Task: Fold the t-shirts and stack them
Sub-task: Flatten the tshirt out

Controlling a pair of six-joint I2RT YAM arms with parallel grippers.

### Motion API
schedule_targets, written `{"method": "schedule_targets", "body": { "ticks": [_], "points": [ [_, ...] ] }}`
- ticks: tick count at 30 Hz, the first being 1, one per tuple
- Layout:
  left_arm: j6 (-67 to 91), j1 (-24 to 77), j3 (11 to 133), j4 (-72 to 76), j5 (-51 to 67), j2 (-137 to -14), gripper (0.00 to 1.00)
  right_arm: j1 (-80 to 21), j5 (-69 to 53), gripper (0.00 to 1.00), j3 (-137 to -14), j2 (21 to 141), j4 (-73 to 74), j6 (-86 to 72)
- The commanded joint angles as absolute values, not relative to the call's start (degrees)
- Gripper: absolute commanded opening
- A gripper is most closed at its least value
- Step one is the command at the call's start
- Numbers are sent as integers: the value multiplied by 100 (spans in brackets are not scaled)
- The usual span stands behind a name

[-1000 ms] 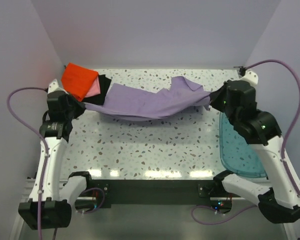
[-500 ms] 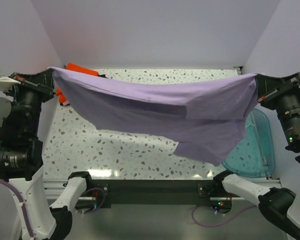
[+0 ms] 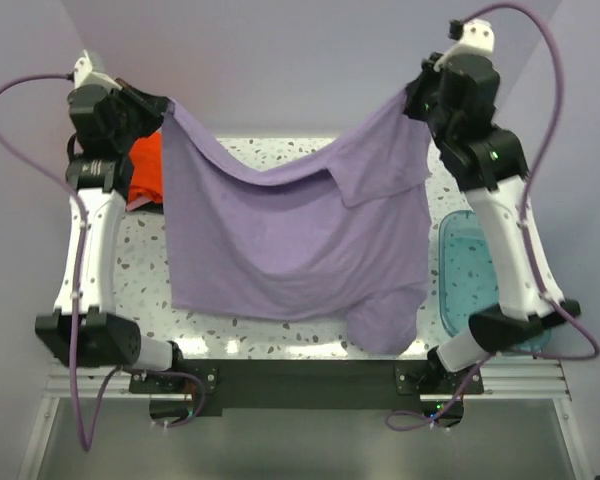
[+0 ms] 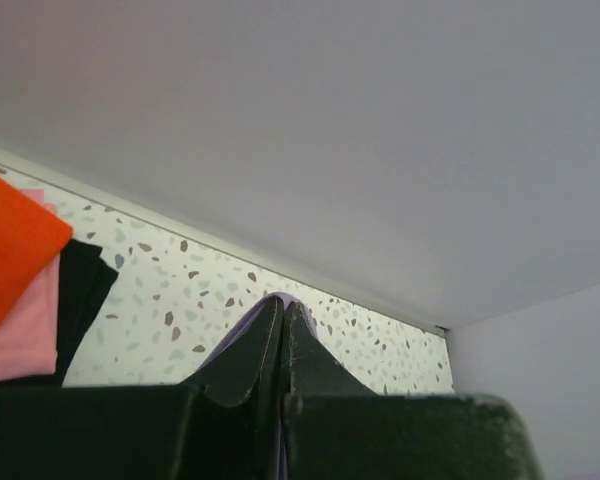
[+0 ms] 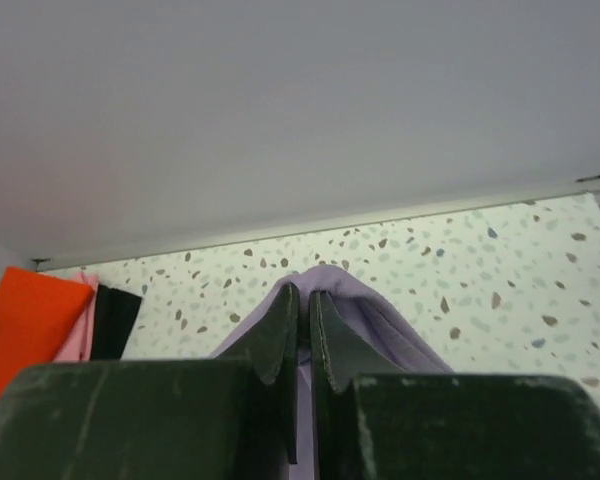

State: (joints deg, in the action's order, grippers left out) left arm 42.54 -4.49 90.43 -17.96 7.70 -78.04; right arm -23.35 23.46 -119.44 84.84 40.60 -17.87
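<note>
Along the near edge of the table (image 3: 145,280) the lower hem of the purple shirt (image 3: 290,250) is seen hanging free, level on the left, while at the near right corner a bunched part droops lower. Whether the hem touches the table cannot be told. At the right edge, just beside that drooping part, a bin (image 3: 465,270) is set.

Higher and farther back, the shirt is held up by its two top corners. The left gripper (image 3: 165,105) is seen with its jaws pressed together on a purple corner, and the right gripper (image 3: 412,100) is likewise clamped on the other corner. Between them the top edge sags in a curve.

In the far left corner a pile of folded shirts (image 3: 145,170) is stacked, orange on top with pink and black beneath, partly hidden behind the hanging cloth.

The step in hand is judged to be spreading the shirt flat before folding. It would be done well if the grippers were drawn wider apart until the sag is taken out, and if both grips were held firm. The hem should be set down first towards the near edge and the cloth laid back evenly towards the far edge. The bunched corner should be shaken or dragged open, and the bin and the pile should be cleared.
</note>
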Motion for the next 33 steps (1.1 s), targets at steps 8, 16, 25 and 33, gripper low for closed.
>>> {"method": "schedule_targets", "body": {
  "ticks": [8,16,25,33],
  "points": [
    [4623,-483,13945,-1124,2056,-11282,0,-591,255,0,-14742,10714,2858,-2705],
    [4483,-712,12309,-554,2083,-10539,0,-132,9,0,-13345,9969,2611,-3076],
    [4368,-712,8164,-88,1723,-9151,0,-105,-351,0,-8788,8544,2549,-3260],
    [4403,-721,5277,-88,1046,-8324,0,-88,-475,0,-6382,8278,2777,-3103]
  ]
}}
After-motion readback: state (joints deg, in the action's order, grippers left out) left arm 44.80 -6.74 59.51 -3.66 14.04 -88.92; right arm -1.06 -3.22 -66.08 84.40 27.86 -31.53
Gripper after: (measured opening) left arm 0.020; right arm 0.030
